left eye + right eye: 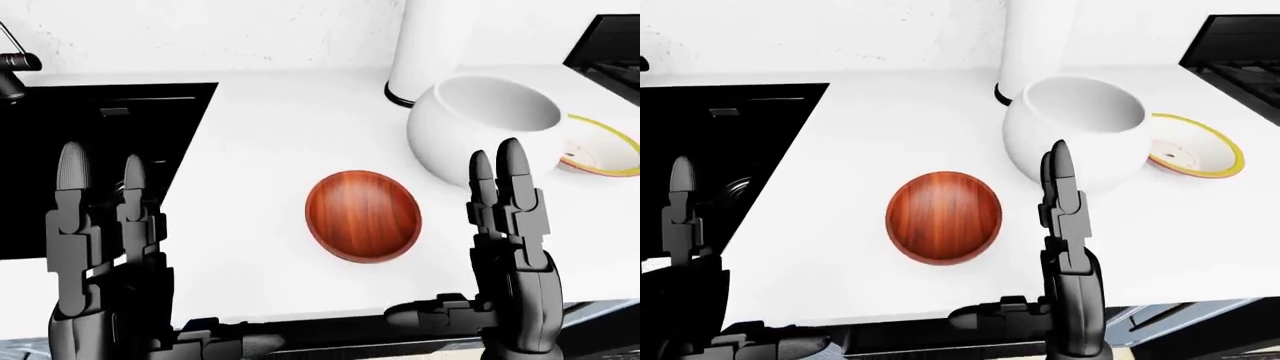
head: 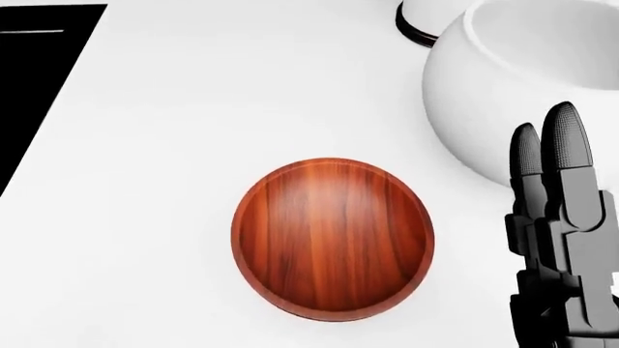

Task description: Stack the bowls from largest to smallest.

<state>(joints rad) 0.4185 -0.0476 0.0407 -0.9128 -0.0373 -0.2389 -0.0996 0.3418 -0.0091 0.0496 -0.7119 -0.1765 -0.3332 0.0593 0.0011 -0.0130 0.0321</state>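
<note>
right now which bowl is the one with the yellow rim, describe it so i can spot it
On the white counter, find the big white bowl beside the tall white cylinder. The yellow-rimmed bowl sits just to its right in the right-eye view, shallow and tilted, unlike the deep white bowl and the wooden bowl.

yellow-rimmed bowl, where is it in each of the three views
Left-eye view: yellow-rimmed bowl at the right edge, partly behind the white bowl.
Head view: not in it.
Right-eye view: right of centre, upper half, beside the white bowl's right side, fully shown.
Shared landmark: the wooden bowl, near the middle of every view, with the white bowl up and to its right.
</note>
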